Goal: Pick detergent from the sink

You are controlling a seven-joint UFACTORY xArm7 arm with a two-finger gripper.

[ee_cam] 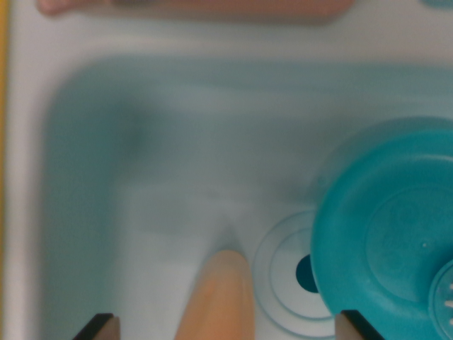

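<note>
The wrist view looks straight down into a pale blue sink (85, 212) with a white rim. Two dark fingers (99, 327) show only as tips at the bottom edge, one at the wrist view's left and one at the wrist view's right, set wide apart and released, gripping nothing.

Between the two tips, a little nearer the left one, lies a peach-orange tapered thing, the detergent (219, 301), its rounded narrow end pointing away from the fingers toward the far wall of the sink. Its lower part runs out of the picture, so how much of it sits between the tips cannot be told. It touches neither tip as far as the picture shows.

Just beside the detergent, toward the right finger, is the round drain (287, 265) with a dark hole. A teal bowl (389, 234) lies over the drain's right side and reaches to the right finger; a small perforated pale disc (442, 301) sits at its lower right.

Beyond the sink's far rim, well away from the fingers, a blurred pink object (198, 8) lies along the top edge.
</note>
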